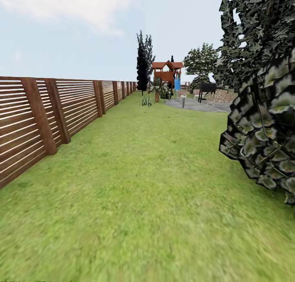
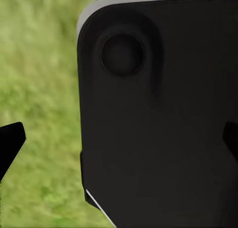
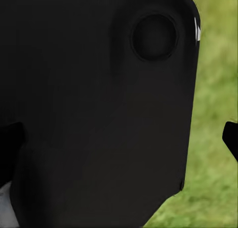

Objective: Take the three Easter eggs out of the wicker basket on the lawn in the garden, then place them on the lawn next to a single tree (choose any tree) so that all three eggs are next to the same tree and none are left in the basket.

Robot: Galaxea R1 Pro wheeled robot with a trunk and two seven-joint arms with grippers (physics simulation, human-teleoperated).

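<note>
The lawn (image 1: 139, 183) stretches ahead of me through the garden, mottled green and flat. The Easter eggs and the wicker basket are out of view. A far tree (image 1: 201, 61) with a green crown rises at the back right; its trunk is too small to make out. My left gripper (image 2: 119, 141) is open, its dark fingertips (image 2: 11, 144) wide apart over grass, with a black part of my own body (image 2: 158, 114) in front of it. In the right wrist view my right gripper (image 3: 119, 138) is open too and holds nothing.
A brown slatted fence (image 1: 49, 114) runs along the left. Dark leafy branches (image 1: 262, 126) hang close at the right. Far ahead stand a tall dark bushy tree (image 1: 142, 67), a red wooden play tower (image 1: 167, 73) and a grey paved patch (image 1: 200, 105).
</note>
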